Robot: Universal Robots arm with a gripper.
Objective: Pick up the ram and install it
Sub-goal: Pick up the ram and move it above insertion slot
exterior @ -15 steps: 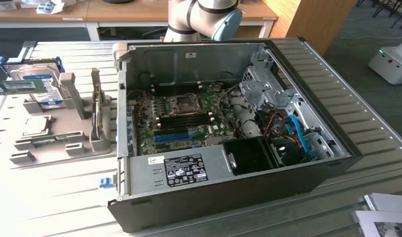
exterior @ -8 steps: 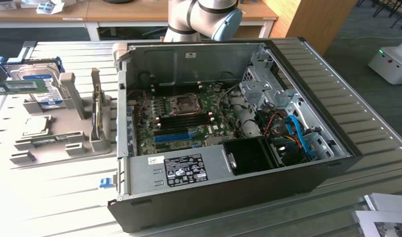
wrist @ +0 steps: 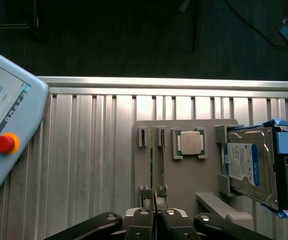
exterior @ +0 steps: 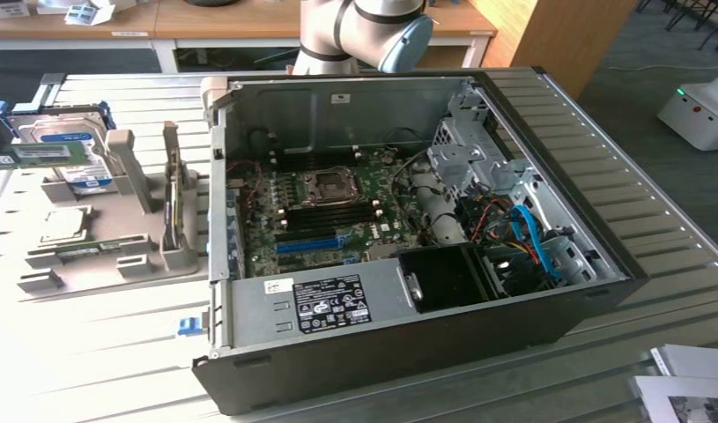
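The ram (wrist: 154,165) is a thin green stick seen edge-on. My gripper (wrist: 154,194) is shut on it, above the grey parts tray (wrist: 184,175). In the exterior view the ram (exterior: 35,155) hangs level at the far left, in front of the hard drive (exterior: 70,145). A second green stick (exterior: 94,249) lies in the tray's holders. The open computer case (exterior: 394,220) stands in the middle, with the motherboard's black memory slots (exterior: 329,211) below the processor socket (exterior: 331,183).
The tray also holds a square silver processor (wrist: 190,142) and the blue-framed hard drive (wrist: 251,167). A teach pendant with a red button (wrist: 3,143) lies beside the tray on the ribbed metal table (wrist: 93,150). The arm's base (exterior: 359,35) stands behind the case.
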